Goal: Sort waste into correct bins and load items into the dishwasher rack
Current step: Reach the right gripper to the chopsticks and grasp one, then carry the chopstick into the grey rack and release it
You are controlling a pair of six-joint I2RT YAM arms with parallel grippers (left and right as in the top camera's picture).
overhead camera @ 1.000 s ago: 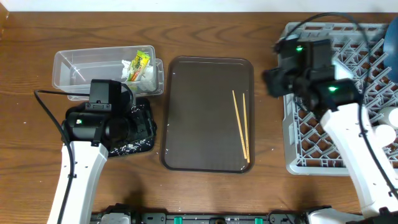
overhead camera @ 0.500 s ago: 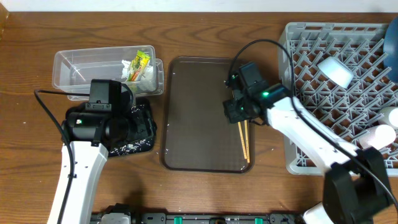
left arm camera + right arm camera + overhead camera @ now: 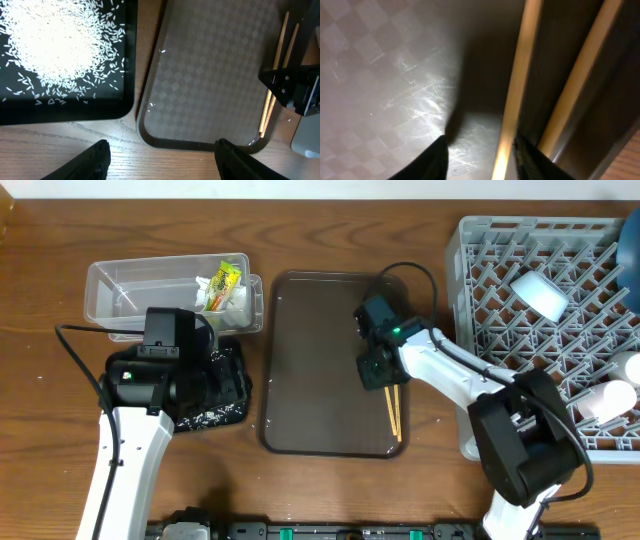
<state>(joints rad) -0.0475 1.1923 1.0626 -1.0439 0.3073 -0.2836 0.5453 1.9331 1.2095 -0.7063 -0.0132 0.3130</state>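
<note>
right gripper [image 3: 378, 372] has swung from the rack [image 3: 560, 250] onto the chopsticks [image 3: 394, 412], which lie on the tray's [image 3: 310, 360] 3 o'clock side, long axis 12-to-6. its jaws stand open, straddling the inner stick. left gripper [image 3: 165, 160], also open, is farther off.

Two chopsticks [image 3: 393, 408], one brown serving tray [image 3: 315, 360] — one clear tub [image 3: 120, 288], one black tray [image 3: 75, 116], one grey rack [image 3: 520, 224].

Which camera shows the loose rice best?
The left wrist view: the rice lies spread across the black tray, grains clear only at the edges. Overhead, the left arm hides most of it. The right wrist view shows none.
</note>
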